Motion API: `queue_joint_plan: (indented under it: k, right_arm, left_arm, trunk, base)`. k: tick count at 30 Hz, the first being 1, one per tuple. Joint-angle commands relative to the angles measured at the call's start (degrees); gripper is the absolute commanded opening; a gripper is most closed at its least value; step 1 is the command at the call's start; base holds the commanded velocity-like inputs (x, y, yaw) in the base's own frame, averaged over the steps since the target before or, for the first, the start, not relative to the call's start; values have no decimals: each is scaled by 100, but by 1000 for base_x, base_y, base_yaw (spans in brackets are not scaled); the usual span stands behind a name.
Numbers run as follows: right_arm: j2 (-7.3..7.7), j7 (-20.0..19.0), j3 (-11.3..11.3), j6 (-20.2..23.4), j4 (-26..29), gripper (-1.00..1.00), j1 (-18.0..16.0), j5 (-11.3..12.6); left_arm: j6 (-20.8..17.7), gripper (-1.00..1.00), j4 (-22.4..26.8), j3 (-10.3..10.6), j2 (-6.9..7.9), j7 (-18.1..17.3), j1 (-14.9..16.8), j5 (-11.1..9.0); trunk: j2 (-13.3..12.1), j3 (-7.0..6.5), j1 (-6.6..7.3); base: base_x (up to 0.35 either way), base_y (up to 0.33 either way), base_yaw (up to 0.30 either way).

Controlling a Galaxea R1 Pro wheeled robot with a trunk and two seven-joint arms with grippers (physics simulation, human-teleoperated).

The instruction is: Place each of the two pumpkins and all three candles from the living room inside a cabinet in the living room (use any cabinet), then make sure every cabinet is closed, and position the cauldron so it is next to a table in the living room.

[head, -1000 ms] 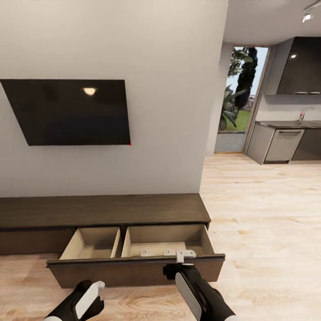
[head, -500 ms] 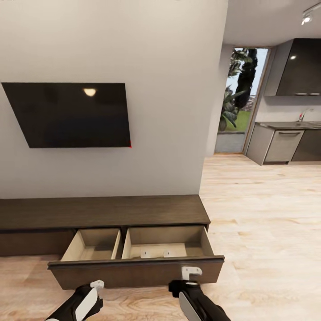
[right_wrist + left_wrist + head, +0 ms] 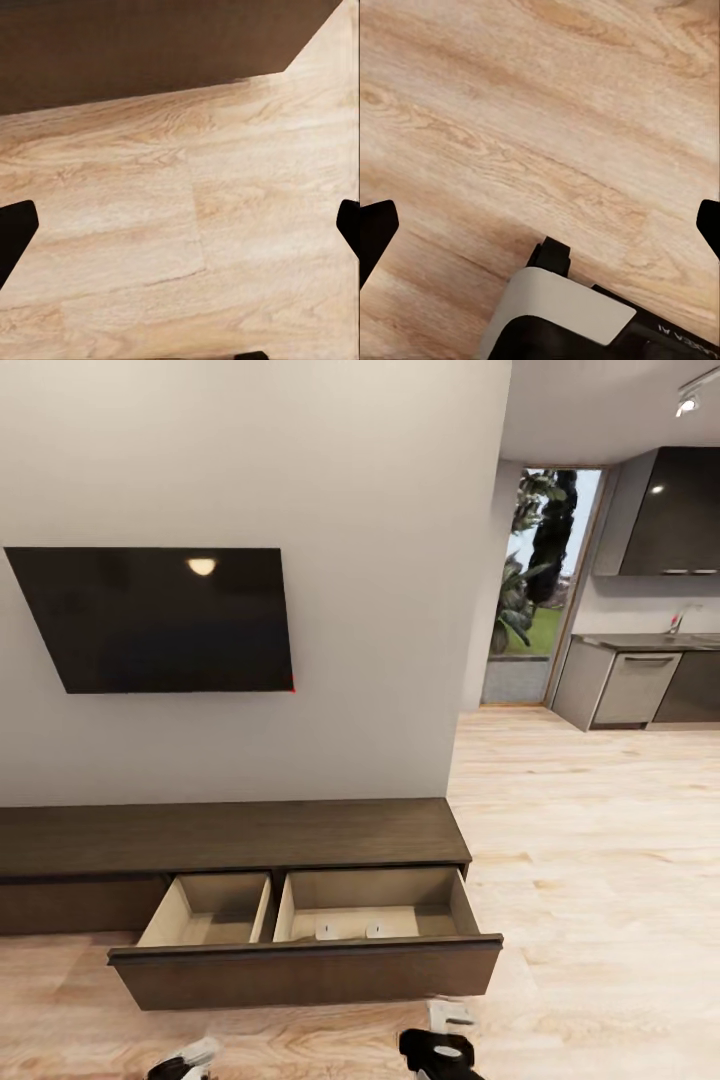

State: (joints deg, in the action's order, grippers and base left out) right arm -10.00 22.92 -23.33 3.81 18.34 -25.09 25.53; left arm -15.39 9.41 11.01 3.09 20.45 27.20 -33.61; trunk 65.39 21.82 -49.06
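Your cabinet (image 3: pixel 235 835) sits against the white wall beneath the wall-mounted television (image 3: pixel 160 618): a long, low unit in dark-brown wood grain with a flat matte top. Its wide drawer (image 3: pixel 305 970) is pulled out toward you, one continuous dark front across two light beige compartments split by a thin divider. In the right-hand compartment two small pale objects (image 3: pixel 347 929) rest on the floor near the front wall. They may be candles, but they are too small to confirm. The left-hand compartment looks bare. No pumpkins or cauldron appear in these views, so judge the loading as only partly done.

Your right gripper (image 3: pixel 447 1028) hangs low at the head view's bottom edge, just in front of the drawer face and clear of it. Your left gripper (image 3: pixel 190 1057) is lower, over the pale plank floor (image 3: pixel 590 830).

In the right wrist view both dark fingertips (image 3: pixel 16 236) stand at opposite edges of the frame, spread wide with nothing between them but floor and the dark cabinet face (image 3: pixel 142 49). The left wrist view shows the same wide spread, fingertips (image 3: pixel 375 238) apart over warm, knotted wood grain, with a white and black part of the robot (image 3: pixel 559 319) below.

With both arms tucked and nothing carried, you look set to fetch the next item. The drawer is open, sensibly, for further deposits.
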Motion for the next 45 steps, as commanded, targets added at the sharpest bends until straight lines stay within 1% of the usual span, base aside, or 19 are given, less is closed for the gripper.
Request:
queue_joint_plan:
  k: [1, 3, 6, 8, 11, 14, 17, 22, 25, 28, 33, 37, 41, 45]
  right_arm:
    - [0, 39, -31, -148, -191, 100, -5, 5]
    - [0, 43, -31, -439, -509, 100, -5, 10]
    - [0, 42, -31, -623, -757, 100, 5, 12]
    - [0, 44, -31, -662, -817, 100, 34, 15]
    - [0, 42, -26, -682, -857, 100, 92, 20]
    - [0, 3, -22, -692, -870, 100, 205, 21]
    - [0, -156, -16, -755, -933, 100, 369, 22]
    - [0, -266, -15, -1026, -1549, 100, 459, 22]
    - [0, -322, -12, -1086, -1833, 100, 476, 24]
    - [0, -364, -8, -1111, -2008, 100, 485, 80]
    - [0, -384, -5, -1133, -2093, 100, 501, 165]
    - [0, -385, 2, -1136, -2104, 100, 504, 184]
    - [6, -385, 3, -1137, -2106, 100, 515, 188]
    - [15, -385, 4, -1134, -2107, 100, 528, 189]
  left_arm:
    - [-5, 100, -55, 50, 11, -55, -4, -45]
    - [85, 100, -127, 51, 19, -145, -4, -47]
    - [196, 100, -164, 55, 25, -195, -9, -49]
    - [220, 100, -172, 59, 33, -208, -21, -45]
    - [239, 100, -176, 70, 70, -214, -89, -29]
    - [258, 100, -182, 107, 130, -221, -148, 102]
    - [363, 100, -191, 123, 194, -224, -244, 269]
    - [454, 100, -195, 129, 225, -225, -474, 335]
    - [497, 100, -194, 132, 232, -225, -639, 355]
    - [565, 100, -194, 136, 229, -225, -745, 361]
    - [610, 100, -205, 145, 189, -230, -879, 360]
    - [628, 100, -389, 151, 152, -293, -951, 368]
    - [781, 100, -559, 149, 141, -621, -974, 360]
    - [832, 100, -639, 147, 145, -718, -979, 345]
  trunk:
    - [4, 6, 0]
    - [4, 6, 0]
    - [4, 6, 0]
    - [4, 6, 0]
    - [-116, -48, 66]
    - [-116, -48, 66]
    - [-116, -48, 66]
    - [-116, -48, 66]
    - [-116, -48, 66]
    - [-116, -48, 66]
    - [-116, -48, 66]
    - [-116, -48, 66]
    - [-116, -48, 66]
    - [-116, -48, 66]
  base:
    - [0, 0, 0]
    - [0, 0, 0]
    - [0, 0, 0]
    - [0, 0, 0]
    - [0, 0, 0]
    - [0, 0, 0]
    - [0, 0, 0]
    - [0, 0, 0]
    - [0, 0, 0]
    - [0, 0, 0]
    - [0, 0, 0]
    - [0, 0, 0]
    - [0, 0, 0]
    - [0, 0, 0]
